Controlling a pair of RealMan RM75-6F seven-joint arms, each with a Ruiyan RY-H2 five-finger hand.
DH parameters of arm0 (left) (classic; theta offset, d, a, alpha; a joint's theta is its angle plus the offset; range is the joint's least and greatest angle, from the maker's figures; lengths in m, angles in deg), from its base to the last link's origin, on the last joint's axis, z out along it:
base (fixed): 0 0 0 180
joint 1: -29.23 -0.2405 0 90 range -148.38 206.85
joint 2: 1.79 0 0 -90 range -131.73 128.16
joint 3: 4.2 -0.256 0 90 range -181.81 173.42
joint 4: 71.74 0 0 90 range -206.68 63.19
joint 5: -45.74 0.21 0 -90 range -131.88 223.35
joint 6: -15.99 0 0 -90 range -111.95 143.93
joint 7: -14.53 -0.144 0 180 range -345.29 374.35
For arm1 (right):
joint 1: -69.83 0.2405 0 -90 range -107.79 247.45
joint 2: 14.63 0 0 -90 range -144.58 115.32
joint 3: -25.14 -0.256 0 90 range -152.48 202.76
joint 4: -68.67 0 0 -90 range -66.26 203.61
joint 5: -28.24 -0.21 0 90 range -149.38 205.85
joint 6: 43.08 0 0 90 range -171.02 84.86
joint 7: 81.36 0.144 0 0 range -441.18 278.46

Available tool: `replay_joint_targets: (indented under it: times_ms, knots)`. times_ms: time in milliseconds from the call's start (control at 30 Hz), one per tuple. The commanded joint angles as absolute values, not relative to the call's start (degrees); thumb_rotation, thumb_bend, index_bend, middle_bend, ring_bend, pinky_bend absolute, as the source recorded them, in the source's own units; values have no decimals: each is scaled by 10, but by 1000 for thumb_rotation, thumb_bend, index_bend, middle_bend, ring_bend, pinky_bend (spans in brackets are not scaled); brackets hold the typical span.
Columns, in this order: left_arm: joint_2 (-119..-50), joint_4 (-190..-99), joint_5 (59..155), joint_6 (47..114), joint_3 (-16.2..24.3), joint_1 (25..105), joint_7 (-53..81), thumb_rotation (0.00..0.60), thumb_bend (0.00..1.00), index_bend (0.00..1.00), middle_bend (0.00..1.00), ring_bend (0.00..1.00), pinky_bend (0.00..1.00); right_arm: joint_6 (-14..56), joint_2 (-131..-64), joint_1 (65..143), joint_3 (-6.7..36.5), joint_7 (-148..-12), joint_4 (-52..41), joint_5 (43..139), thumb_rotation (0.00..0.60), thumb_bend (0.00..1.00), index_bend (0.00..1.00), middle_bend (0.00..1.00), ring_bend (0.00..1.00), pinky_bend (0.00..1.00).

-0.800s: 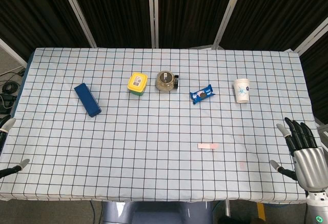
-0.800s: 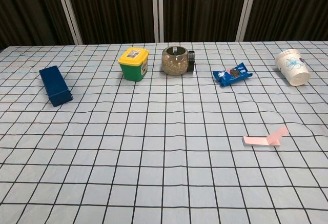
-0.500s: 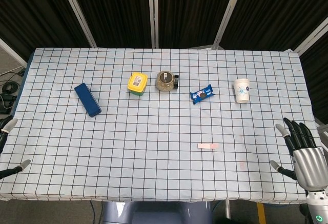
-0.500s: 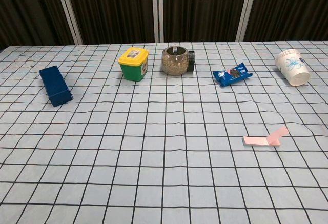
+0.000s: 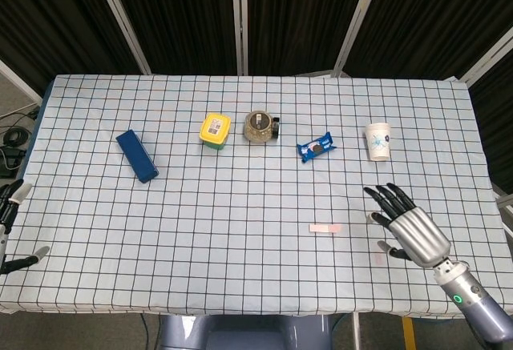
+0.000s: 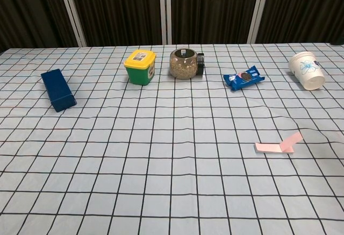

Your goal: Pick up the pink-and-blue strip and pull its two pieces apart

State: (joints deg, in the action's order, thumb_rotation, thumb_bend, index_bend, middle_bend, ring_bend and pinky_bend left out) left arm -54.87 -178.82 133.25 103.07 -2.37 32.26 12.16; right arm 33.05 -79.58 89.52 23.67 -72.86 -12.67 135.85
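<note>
Right robot hand (image 5: 406, 226) hovered over the table (image 5: 240, 270) near its front right, fingers spread apart, holding nothing. It showed in the head view only.

Pink strip (image 5: 325, 228) lay flat on the checked cloth just beside that robot hand, on its inner side, not touched. In the chest view the strip (image 6: 277, 146) had one end flap lifted off the cloth, tilted up toward the right. Only pink showed; couldn't make out the blue piece from either view.

Left robot hand (image 5: 8, 230) sat at the far left edge of the head view, off the table edge, mostly cropped. Two fingertips were visible and well apart, nothing seen in them.

Everything else sat farther out from the right robot hand, in a row across the table:
- White paper cup (image 5: 378, 141), straight beyond the right robot hand, closest of the row.
- Blue snack packet (image 5: 316, 148), beyond and inward of the robot hand, lying flat.
- Glass jar (image 5: 260, 126) with brownish contents, next over, its black lid facing sideways in the chest view.
- Yellow-lidded green tub (image 5: 214, 130), just beside the jar, apart from it.
- Dark blue box (image 5: 136, 155), well apart from the rest, nearer the left robot hand's side, lying at an angle.
</note>
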Motion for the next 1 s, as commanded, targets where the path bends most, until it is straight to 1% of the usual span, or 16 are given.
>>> replay_joint_targets:
  times_ms: [33, 233, 500, 633, 1000]
  knots:
    - [-554, -1785, 1325, 1025, -21, 326, 115, 600, 0, 0, 0, 0, 0, 308, -855, 942, 239, -699, -53, 1393, 600, 241, 479, 75, 0, 0]
    - [-567, -1773, 1301, 1008, -16, 334, 95, 600, 0, 0, 0, 0, 0, 324, -922, 981, 245, -702, 48, 1431, 600, 288, 495, 84, 0, 0]
    - [-573, -1771, 1285, 996, -14, 339, 86, 600, 0, 0, 0, 0, 0, 329, -982, 1021, 261, -694, 135, 1454, 600, 289, 510, 97, 0, 0]
    - [-576, -1770, 1281, 990, -13, 342, 82, 600, 0, 0, 0, 0, 0, 332, -1001, 1028, 268, -687, 162, 1454, 600, 288, 516, 95, 0, 0]
    - [-574, -1772, 1282, 988, -14, 343, 86, 600, 0, 0, 0, 0, 0, 359, -1043, 1021, 311, -666, 263, 1453, 600, 289, 516, 94, 0, 0]
